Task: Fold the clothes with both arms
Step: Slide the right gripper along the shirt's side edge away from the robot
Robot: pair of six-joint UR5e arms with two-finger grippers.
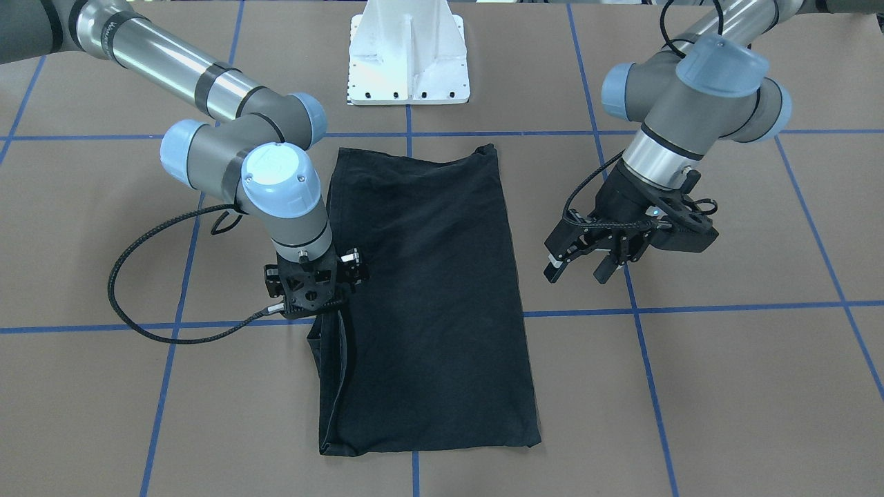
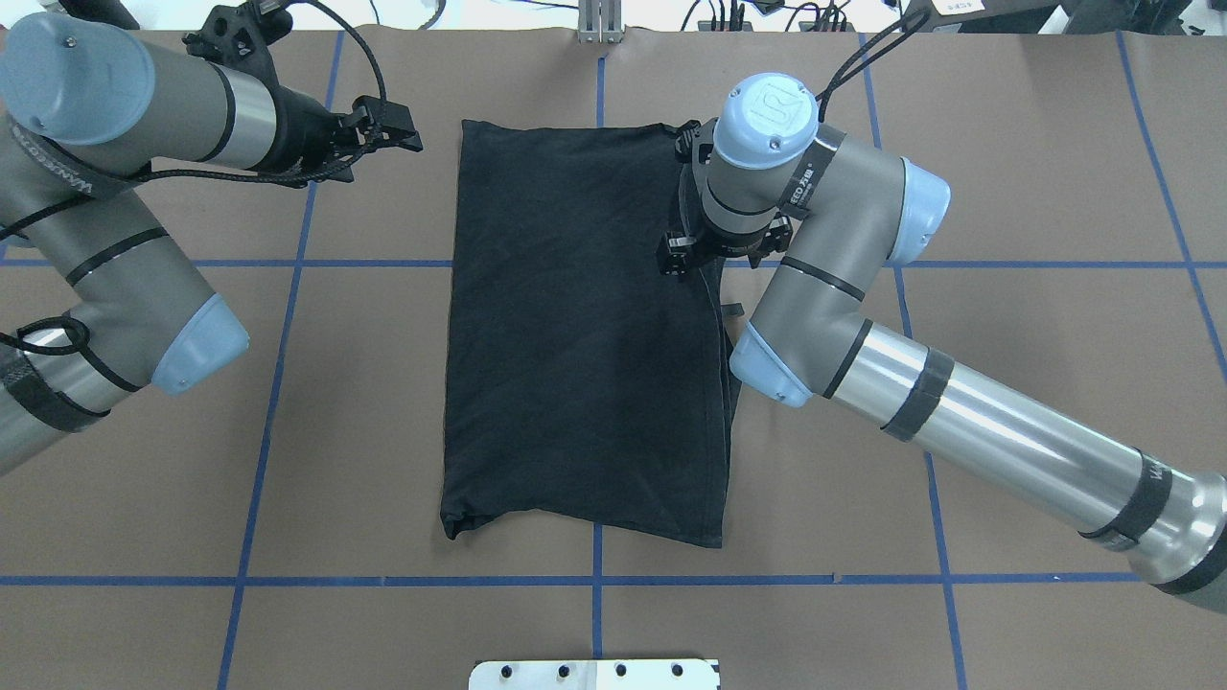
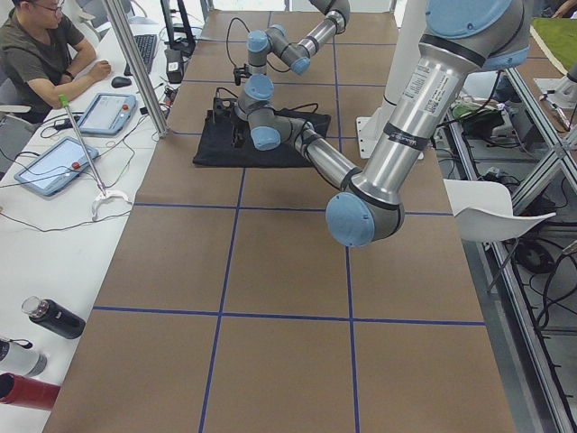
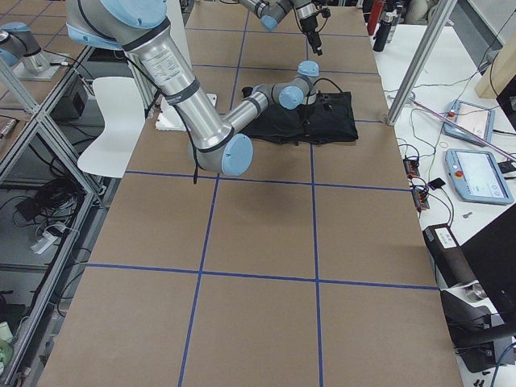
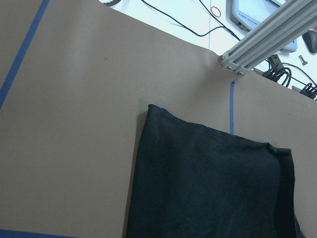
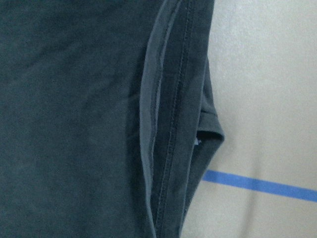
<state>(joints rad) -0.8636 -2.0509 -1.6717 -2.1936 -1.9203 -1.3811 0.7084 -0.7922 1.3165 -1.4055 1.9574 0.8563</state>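
The left gripper [image 1: 581, 266] is held wide open with nothing between its fingers [image 1: 554, 269]. It is carried above the desk [image 1: 725, 386] and apart from the cloth. The black T-shirt [image 1: 428, 297] lies to this gripper's right, and the shirt's left long edge is the one nearest it. From the left wrist view, the far end of the shirt and bare desk are seen below.

The right gripper [image 1: 309, 293] is pointed straight down over the shirt's right long edge, in the half farther from the robot. Its fingertips are hidden under the wrist in the exterior views and are not shown in its own wrist view, so how far it is open, and whether cloth is gripped, cannot be told. Directly below it a doubled, stitched hem is seen.

The desk is covered in brown sheet and divided by blue tape lines [image 1: 690, 305] into squares. The white pedestal base [image 1: 409, 62] is set behind both grippers. Beyond the desk's far edge, a person [image 3: 41, 54] is seated at a white bench with 2 tablets [image 3: 113, 113], and aluminium posts [image 5: 262, 42] are fixed there.

The shirt is folded into 1 long rectangle with plain black showing. It lies between the 2 grippers, its long axis running from the pedestal toward the far edge.
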